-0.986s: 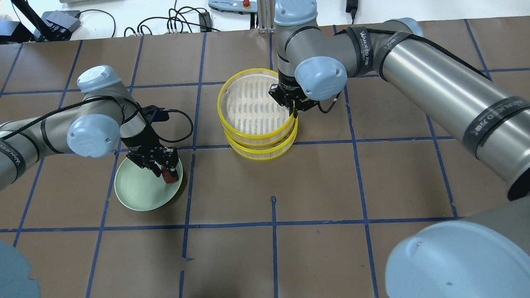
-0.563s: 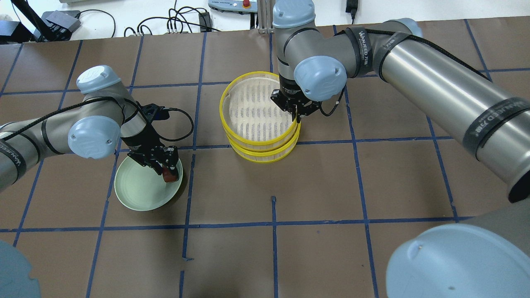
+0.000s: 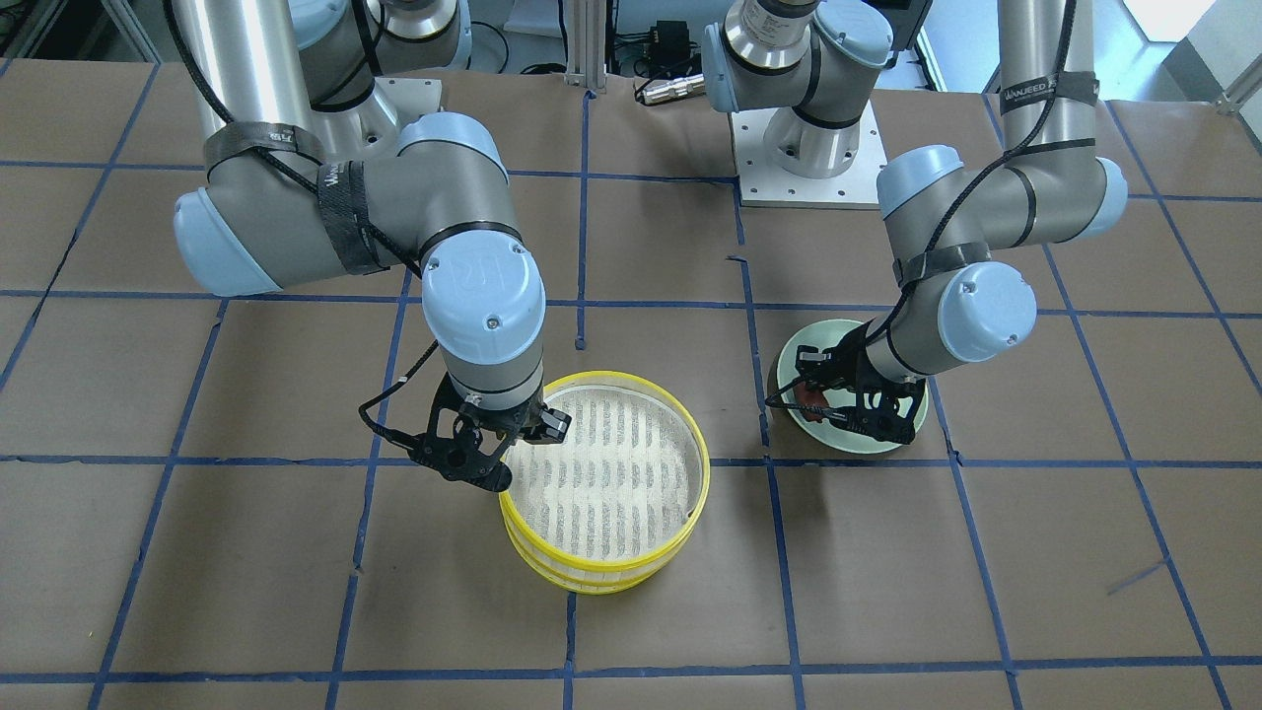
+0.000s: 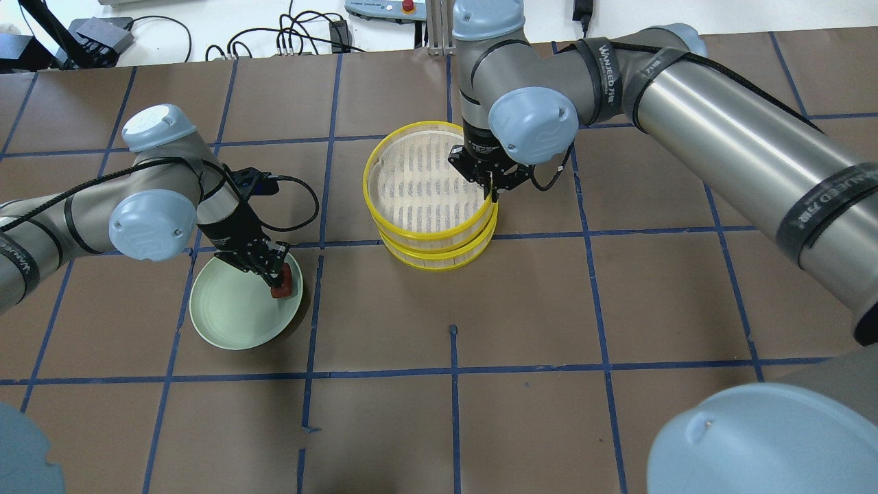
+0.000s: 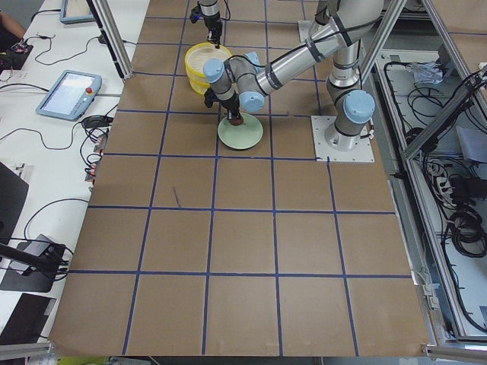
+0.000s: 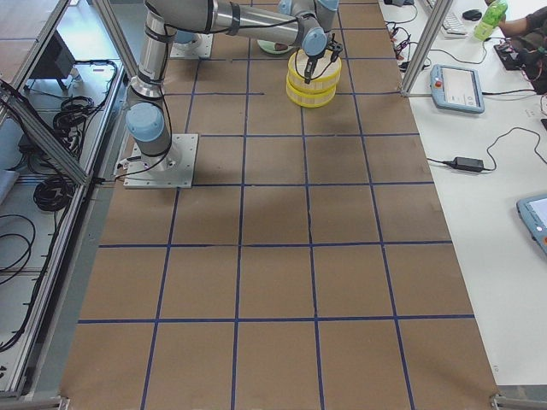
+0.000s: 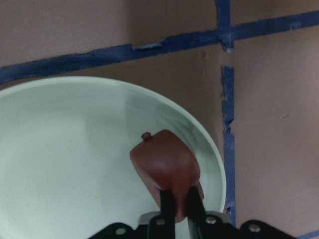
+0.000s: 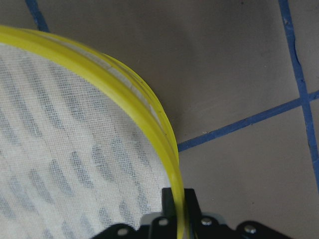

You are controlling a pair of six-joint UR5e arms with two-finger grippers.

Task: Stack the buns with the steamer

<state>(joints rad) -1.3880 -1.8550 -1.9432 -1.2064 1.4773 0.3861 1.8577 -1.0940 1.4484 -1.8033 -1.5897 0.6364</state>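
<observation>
While at plate's (image 7: 60, 164) edge, reddish-brown bun (image 7: 164, 159) within left tool (image 7: 177, 200)

The upper steamer tray (image 4: 418, 185) hides the floor of the lower tray (image 4: 439, 262).

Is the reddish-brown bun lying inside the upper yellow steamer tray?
No, the reddish-brown bun is gripped between the fingers of the left hand, over the green plate.
</observation>
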